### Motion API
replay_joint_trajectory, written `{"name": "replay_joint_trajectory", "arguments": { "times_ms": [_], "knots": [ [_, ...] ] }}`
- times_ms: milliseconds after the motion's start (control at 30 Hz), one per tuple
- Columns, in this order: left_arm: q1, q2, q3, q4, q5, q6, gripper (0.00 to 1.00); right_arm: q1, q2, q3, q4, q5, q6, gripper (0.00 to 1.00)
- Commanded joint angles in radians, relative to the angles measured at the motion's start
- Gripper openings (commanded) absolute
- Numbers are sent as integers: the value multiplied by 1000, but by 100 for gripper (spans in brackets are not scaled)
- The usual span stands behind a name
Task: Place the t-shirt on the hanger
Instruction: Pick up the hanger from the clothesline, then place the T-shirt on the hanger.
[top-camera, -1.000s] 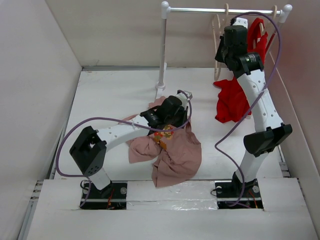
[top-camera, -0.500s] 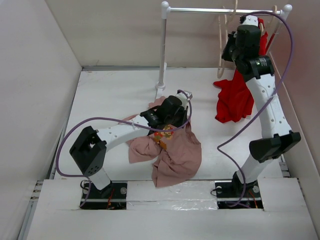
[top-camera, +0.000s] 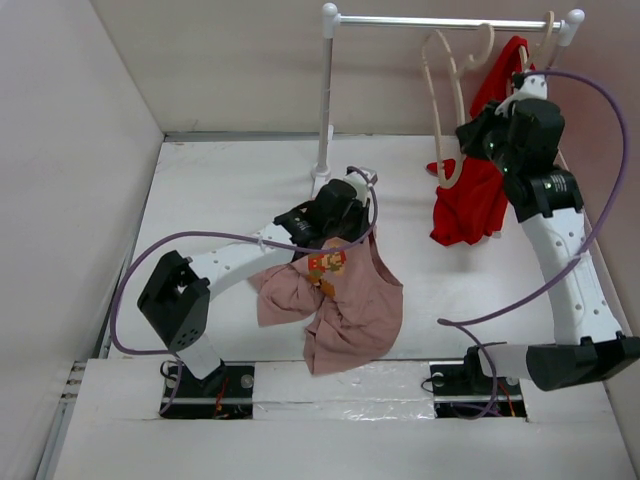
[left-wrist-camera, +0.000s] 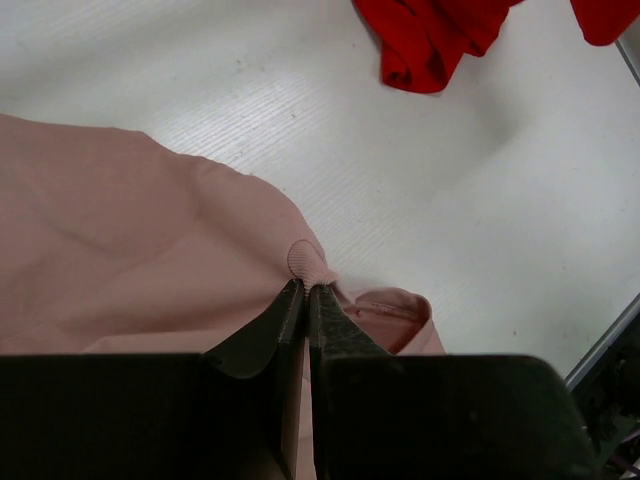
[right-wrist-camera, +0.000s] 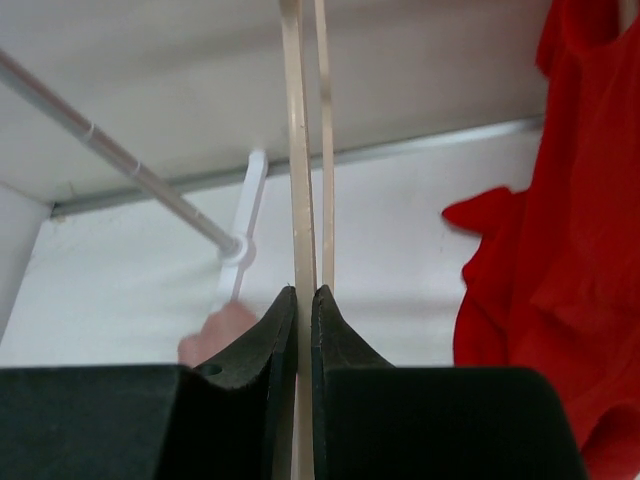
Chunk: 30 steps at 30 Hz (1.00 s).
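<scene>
The dusty pink t-shirt lies crumpled on the table, its small red-yellow print facing up. My left gripper is shut on a fold of the t-shirt by the collar; the pinched cloth shows in the left wrist view. The cream wooden hanger is off the rail, held up in front of it. My right gripper is shut on the hanger's thin arm.
A white rail on a white post stands at the back. A bright red garment hangs from another hanger at the right end, trailing onto the table. White walls close in left and right.
My right arm has pulled the hanger off the rail and moved toward the front and to the right with it. My left gripper has lifted the t-shirt's collar slightly toward the back.
</scene>
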Motion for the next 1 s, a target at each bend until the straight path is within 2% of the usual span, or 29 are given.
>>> {"name": "replay_joint_trajectory", "arguments": {
  "times_ms": [0, 133, 267, 333, 433, 700, 967],
  "knots": [
    [30, -12, 52, 34, 2, 19, 0, 1, -113, -135, 107, -111, 39, 0],
    [73, 3, 63, 34, 14, 13, 0, 30, -272, -275, 47, -195, 78, 0],
    [114, 34, 101, 62, 26, 7, 0, 66, -482, -445, -106, -237, 212, 0],
    [127, 64, 123, 62, 33, 8, 0, 89, -620, -519, -126, -255, 268, 0],
    [157, 110, 170, 54, 42, 16, 0, 103, -717, -596, -208, -286, 328, 0],
    [259, 179, 272, 44, 99, -3, 0, 123, -754, -521, -498, -361, 253, 0],
    [283, 156, 260, 44, 109, -7, 0, 123, -759, -557, -506, -410, 213, 0]
  ]
}}
